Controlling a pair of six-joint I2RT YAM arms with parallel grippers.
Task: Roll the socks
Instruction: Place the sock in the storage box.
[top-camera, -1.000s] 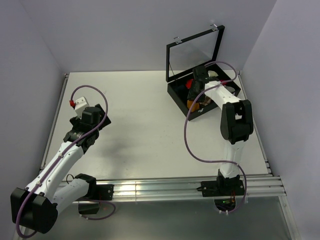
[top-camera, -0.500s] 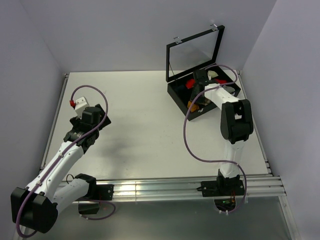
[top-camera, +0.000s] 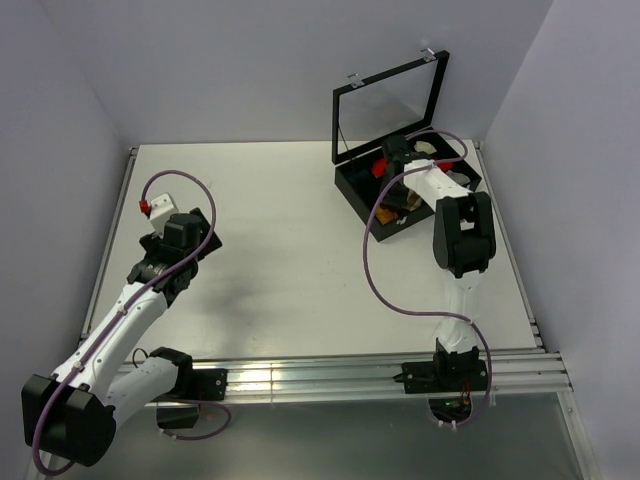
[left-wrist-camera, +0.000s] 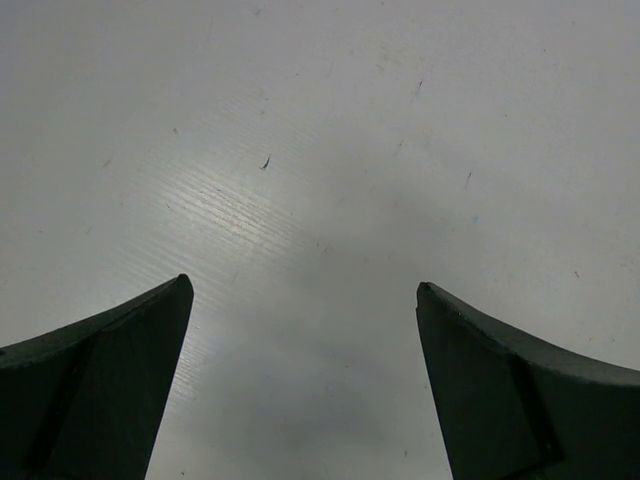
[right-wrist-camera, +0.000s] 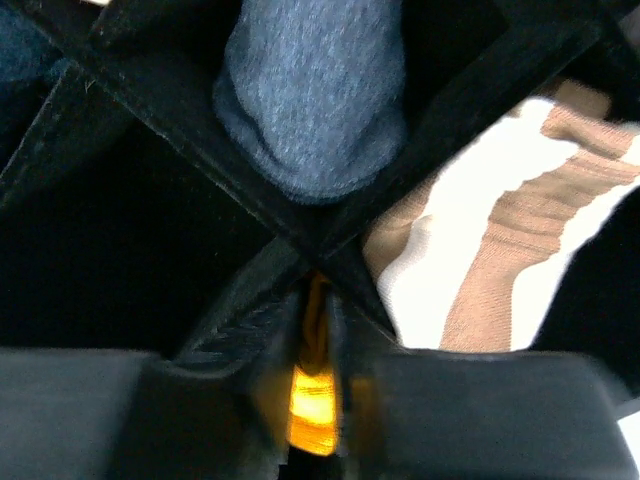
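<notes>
a white table (top-camera: 280, 250) is filling the view, with pale lilac-grey walls (top-camera: 250, 60) closing in on three sides and a silver rail (top-camera: 300, 375) running along the near edge. one black box (top-camera: 350, 190) is sitting at the far right corner, its glass lid (top-camera: 385, 105) standing open behind it.

counting now: two arms, one box, and two socks of the task, both lying inside the box. in there too, one grey-blue bundle (right-wrist-camera: 315, 90) is showing, and one red bundle (top-camera: 378, 168) is peeking out near the box's back wall. black dividers (right-wrist-camera: 150, 90) are crossing the box and splitting it into compartments.

well to the left of the box, the left arm is folding up from its base and bending over bare table. the left gripper (left-wrist-camera: 305, 290) is hanging above the surface with its jaws spread wide, nothing between them.

over to the box itself: the right arm is reaching forward, elbow up, wrist dipping down into the box. the right gripper (right-wrist-camera: 318, 290) is pressing in where the dividers cross, and its jaws are pinching close on a fold of the mustard-orange sock (right-wrist-camera: 313, 415). the brown sock with cream stripes (right-wrist-camera: 500, 280) is lying in the compartment just to the right of the fingers, apart from them. the grey-blue bundle is sitting in the compartment beyond the crossing.
</notes>
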